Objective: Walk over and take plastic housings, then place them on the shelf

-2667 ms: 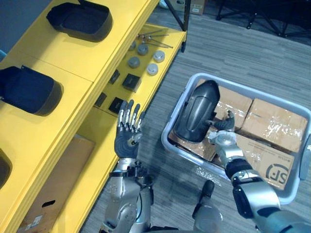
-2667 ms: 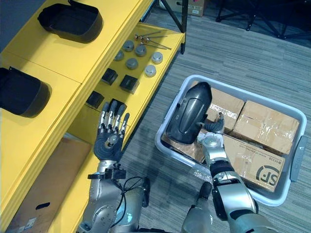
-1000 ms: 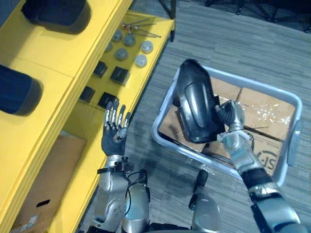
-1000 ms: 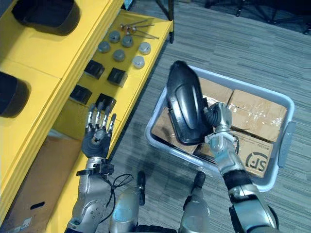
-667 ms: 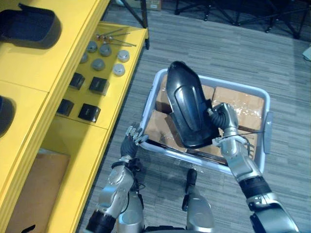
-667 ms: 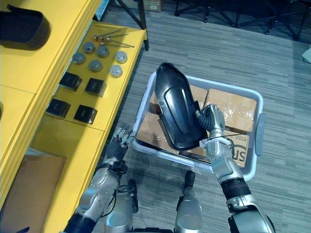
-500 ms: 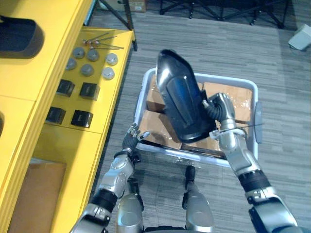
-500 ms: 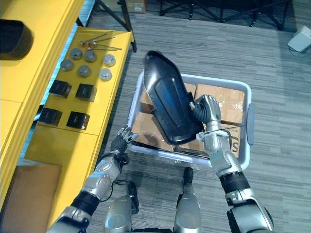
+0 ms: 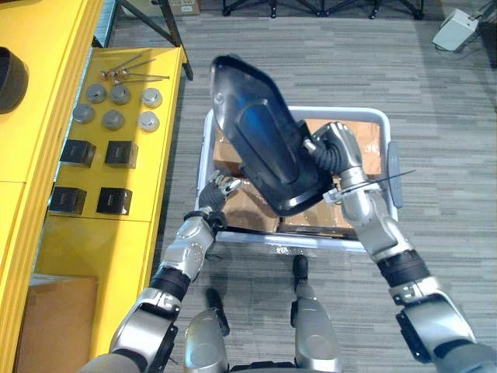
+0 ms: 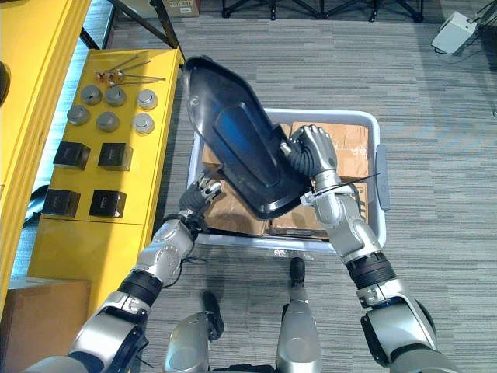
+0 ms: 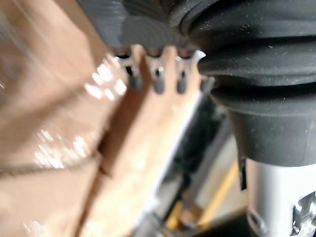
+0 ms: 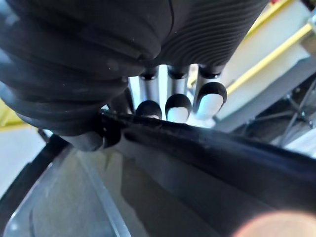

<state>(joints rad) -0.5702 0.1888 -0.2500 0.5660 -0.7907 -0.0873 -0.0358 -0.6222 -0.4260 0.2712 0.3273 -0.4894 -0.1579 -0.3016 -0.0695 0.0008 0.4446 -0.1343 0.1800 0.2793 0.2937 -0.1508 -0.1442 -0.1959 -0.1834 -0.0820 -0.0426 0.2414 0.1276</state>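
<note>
Plastic housing (image 10: 233, 140), dark and glossy, is held tilted above the grey bin (image 10: 342, 114). At the left, a yellow shelf (image 10: 93, 241) is seen, with round grey caps (image 10: 108, 120) and black blocks (image 10: 113, 156) laid on it. The left hand (image 10: 203, 189) is placed at the bin's near left rim, over a cardboard box (image 10: 233, 216), with fingers relaxed and nothing held. Further right, the right hand (image 10: 312, 159) is clamped on the housing's lower edge, fingers curled over it.
</note>
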